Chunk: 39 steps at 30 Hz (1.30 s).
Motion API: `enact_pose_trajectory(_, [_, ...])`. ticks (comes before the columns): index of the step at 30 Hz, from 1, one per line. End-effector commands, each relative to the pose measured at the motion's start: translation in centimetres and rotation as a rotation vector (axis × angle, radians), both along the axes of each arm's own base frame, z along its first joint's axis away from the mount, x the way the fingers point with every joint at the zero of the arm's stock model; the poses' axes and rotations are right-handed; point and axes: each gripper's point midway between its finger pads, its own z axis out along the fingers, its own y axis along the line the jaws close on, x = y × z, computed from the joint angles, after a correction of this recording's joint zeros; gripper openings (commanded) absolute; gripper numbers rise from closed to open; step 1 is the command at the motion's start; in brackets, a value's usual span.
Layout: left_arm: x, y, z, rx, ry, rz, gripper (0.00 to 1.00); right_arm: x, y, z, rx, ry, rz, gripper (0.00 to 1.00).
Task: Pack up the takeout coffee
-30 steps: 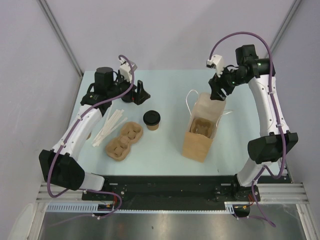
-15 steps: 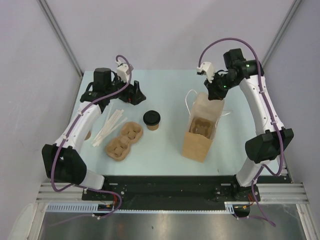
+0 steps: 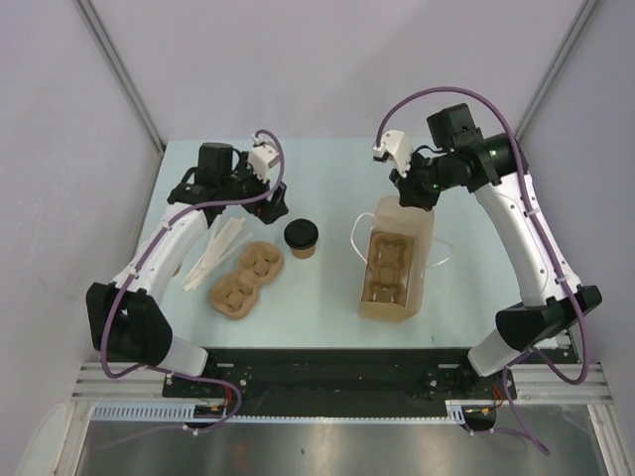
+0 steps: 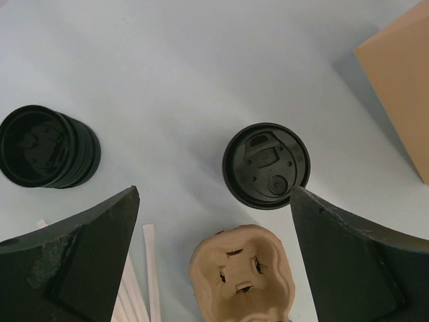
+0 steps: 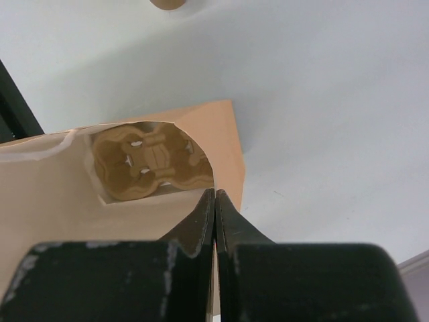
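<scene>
Now right gripper (image 5: 214, 198) has pinched shut on the shifted paper bag (image 5: 53, 221); left gripper (image 3: 275, 205), wide open, has moved nearer the takeout coffee (image 3: 301, 236).

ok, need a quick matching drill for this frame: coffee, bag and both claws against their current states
Things:
1. takeout coffee
2. paper bag
3. left claw
4. right claw

States:
a. shut on the paper bag's rim
b. open
c. lidded, standing on the table outside the bag
d. has a cup carrier inside

Pairs: 1-c, 2-d, 3-b, 4-a
</scene>
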Motion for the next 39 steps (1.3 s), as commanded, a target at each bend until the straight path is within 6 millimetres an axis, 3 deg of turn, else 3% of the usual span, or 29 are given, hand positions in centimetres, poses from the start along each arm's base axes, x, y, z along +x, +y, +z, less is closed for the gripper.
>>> enact_pose_trajectory(1, [-0.3,-1.0,-2.4,0.117,-0.024,-0.079,1.00,-0.2,0.4,1.8,0.031,-0.060,-0.062,0.00])
enact_pose_trajectory(8, [-0.5,-2.2,-5.2,0.211,0.008,-0.122,1.00,-1.1,1.3,3.2,0.035,-0.118,-0.079,0.00])
enact_pose_trajectory(21, [-0.6,-5.2,-7.7,0.284,0.059,-0.230,0.99,-0.9,1.6,2.6,0.026,-0.109,-0.079,0.00])
enact_pose_trajectory(39, [-1.3,-6.8,-8.3,0.239,0.153,-0.299,1.00,-0.6,1.6,2.4,0.015,-0.111,-0.083,0.00])
